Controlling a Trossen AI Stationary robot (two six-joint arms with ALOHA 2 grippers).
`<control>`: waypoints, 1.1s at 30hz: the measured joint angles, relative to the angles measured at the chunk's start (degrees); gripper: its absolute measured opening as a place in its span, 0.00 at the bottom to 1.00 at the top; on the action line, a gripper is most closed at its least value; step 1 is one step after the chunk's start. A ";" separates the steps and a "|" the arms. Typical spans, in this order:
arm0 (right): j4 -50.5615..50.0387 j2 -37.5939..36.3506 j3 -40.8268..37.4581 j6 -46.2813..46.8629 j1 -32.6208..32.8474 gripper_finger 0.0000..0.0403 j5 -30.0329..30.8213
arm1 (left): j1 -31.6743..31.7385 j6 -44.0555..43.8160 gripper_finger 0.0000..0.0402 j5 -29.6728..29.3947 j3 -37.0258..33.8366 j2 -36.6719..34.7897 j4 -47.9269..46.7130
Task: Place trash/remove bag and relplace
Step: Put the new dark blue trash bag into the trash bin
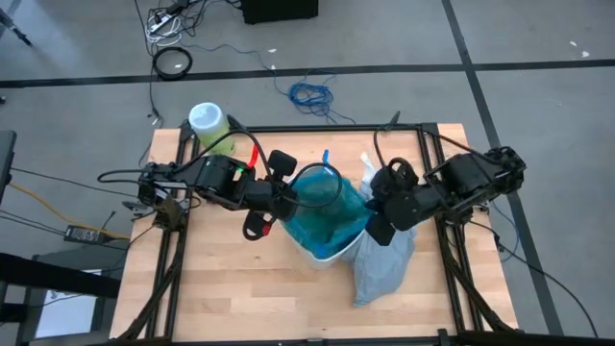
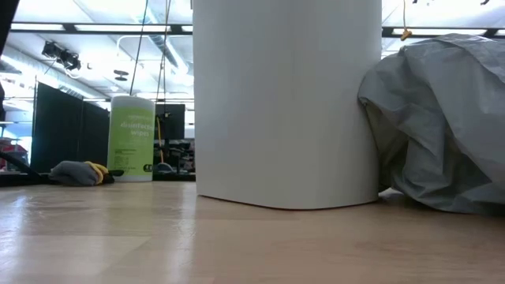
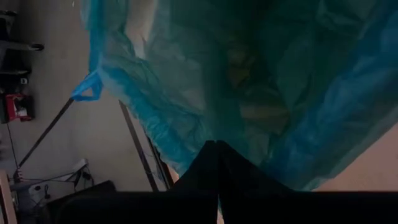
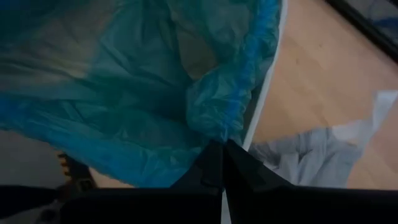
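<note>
The grey bag (image 1: 382, 264) lies slumped on the table, touching the white bin (image 1: 322, 254) on its right side, toward the table's front-right. The bin stands mid-table w/ a teal bag (image 1: 332, 216) draped in and over its mouth. We read both grippers as pinched shut on that teal film: left gripper (image 1: 284, 204) at the bin's left rim, right gripper (image 1: 377, 215) at its right rim, so only the film runs between our fingers. Right arm is nearer the grey bag, which sits just below it. Wipes tub (image 1: 208, 123) stands at the back-left corner.
</note>
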 joint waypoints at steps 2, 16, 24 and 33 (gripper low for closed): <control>0.02 0.02 -0.98 -0.03 0.00 0.00 0.39 | 0.00 -1.41 0.00 0.00 0.00 0.00 0.00; -0.02 -0.23 -4.75 7.86 3.08 0.00 -0.04 | 0.00 -2.89 0.00 0.01 0.00 0.04 0.00; -0.04 -0.22 -8.73 12.17 5.41 0.00 -0.42 | 0.00 -2.90 0.00 0.12 0.00 0.04 0.00; -0.03 -3.78 -13.06 15.04 3.32 0.00 0.07 | 0.00 -2.90 0.00 0.24 0.00 0.07 0.00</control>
